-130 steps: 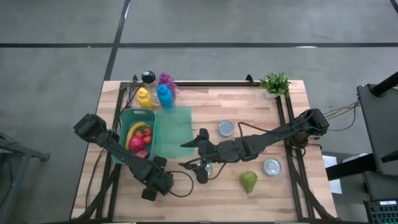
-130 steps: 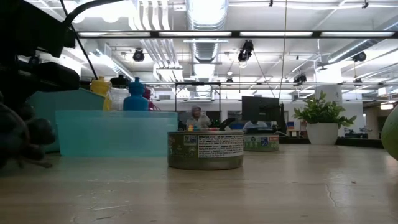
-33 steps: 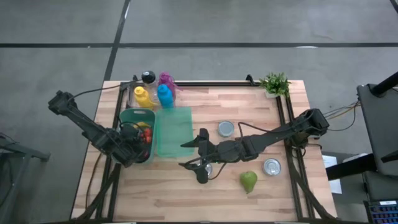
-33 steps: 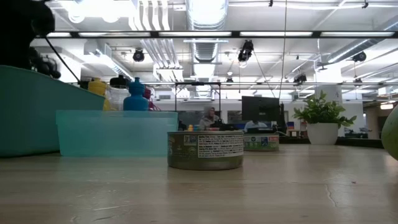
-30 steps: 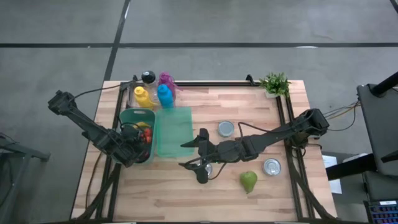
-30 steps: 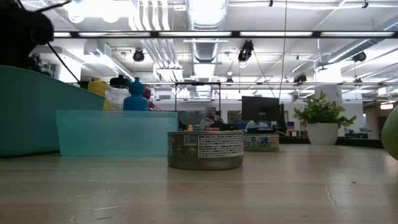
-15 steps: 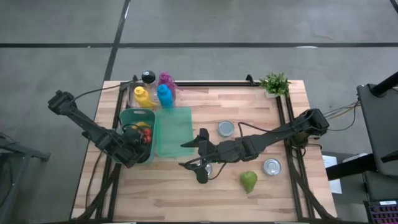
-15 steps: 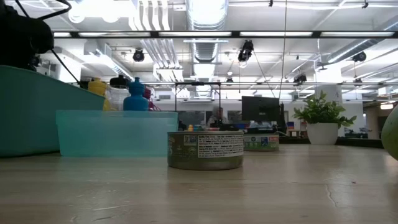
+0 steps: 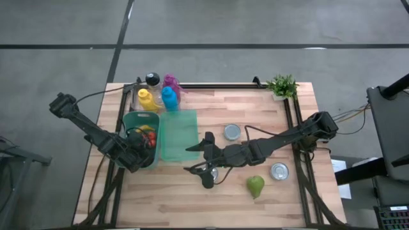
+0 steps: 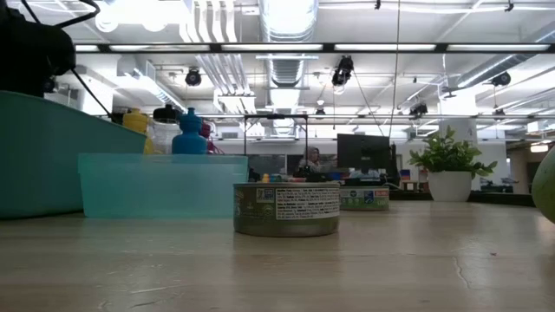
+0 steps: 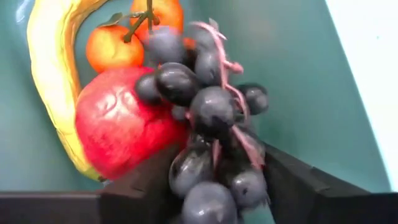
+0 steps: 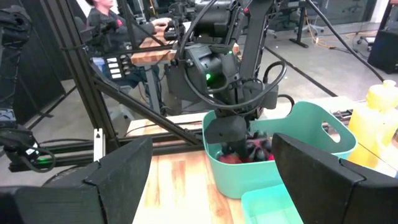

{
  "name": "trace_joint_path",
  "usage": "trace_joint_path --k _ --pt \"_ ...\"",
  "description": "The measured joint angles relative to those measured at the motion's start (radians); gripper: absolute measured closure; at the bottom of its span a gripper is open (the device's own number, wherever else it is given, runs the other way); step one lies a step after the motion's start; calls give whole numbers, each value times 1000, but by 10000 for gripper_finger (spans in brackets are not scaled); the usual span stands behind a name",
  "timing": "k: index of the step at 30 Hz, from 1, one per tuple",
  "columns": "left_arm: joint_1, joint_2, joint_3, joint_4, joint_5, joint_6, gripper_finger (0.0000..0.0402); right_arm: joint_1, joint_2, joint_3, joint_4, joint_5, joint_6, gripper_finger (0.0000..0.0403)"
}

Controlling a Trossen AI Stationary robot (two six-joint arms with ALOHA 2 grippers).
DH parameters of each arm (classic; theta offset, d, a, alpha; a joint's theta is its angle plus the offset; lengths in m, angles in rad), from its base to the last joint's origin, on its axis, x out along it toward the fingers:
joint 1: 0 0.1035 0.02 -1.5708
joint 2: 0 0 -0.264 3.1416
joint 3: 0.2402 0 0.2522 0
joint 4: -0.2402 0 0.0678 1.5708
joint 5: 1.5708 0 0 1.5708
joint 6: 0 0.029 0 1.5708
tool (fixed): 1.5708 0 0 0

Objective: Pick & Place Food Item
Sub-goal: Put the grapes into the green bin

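Now the left hand [image 11: 214, 205], at the table's nine o'clock, loosens around grapes [image 11: 208, 112], dropping them into the bin [image 9: 131, 117]; the right hand [image 9: 206, 167] waits open, empty.

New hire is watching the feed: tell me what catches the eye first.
The left gripper is down inside the teal bin at the table's left, with a bunch of dark grapes between its fingers beside a red apple and a banana. The right gripper waits open mid-table, near a green pear.
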Motion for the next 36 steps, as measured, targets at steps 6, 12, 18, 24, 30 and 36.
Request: trace_joint_path --k 6,12,18,24,30,36 --pt "0 0 0 9 0 4 150 0 0 0 0 0 0 74" --pt "0 0 0 15 2 17 147 0 0 0 0 0 0 74" --pt "0 0 1 21 3 19 147 0 0 0 0 0 0 74" --pt "-1 0 36 22 -9 61 147 0 0 0 0 0 0 74" --pt "-1 0 73 17 -48 110 147 0 0 0 0 0 0 74" --pt "-1 0 75 14 -48 107 147 0 0 0 0 0 0 74"
